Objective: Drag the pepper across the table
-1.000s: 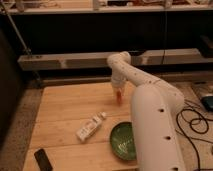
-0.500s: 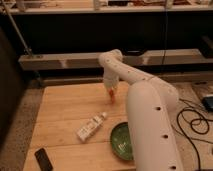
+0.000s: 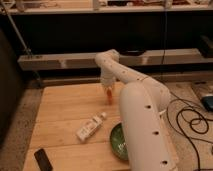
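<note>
The small orange-red pepper (image 3: 109, 96) hangs over the light wooden table (image 3: 65, 110) near its far edge, just under the end of my white arm. My gripper (image 3: 107, 88) is closed on the pepper's upper end, pointing down at the tabletop. The arm reaches from the lower right across the table and hides the right part of it.
A white bottle (image 3: 91, 127) lies on its side in the middle of the table. A green bowl (image 3: 118, 142) sits by the arm, partly hidden. A dark flat object (image 3: 43, 160) lies at the front left corner. A grey metal shelf (image 3: 60, 61) runs behind the table. Cables (image 3: 192, 120) lie on the floor at right.
The gripper and the pepper have moved leftwards along the far part of the table. The bottle, bowl and dark object have not moved.
</note>
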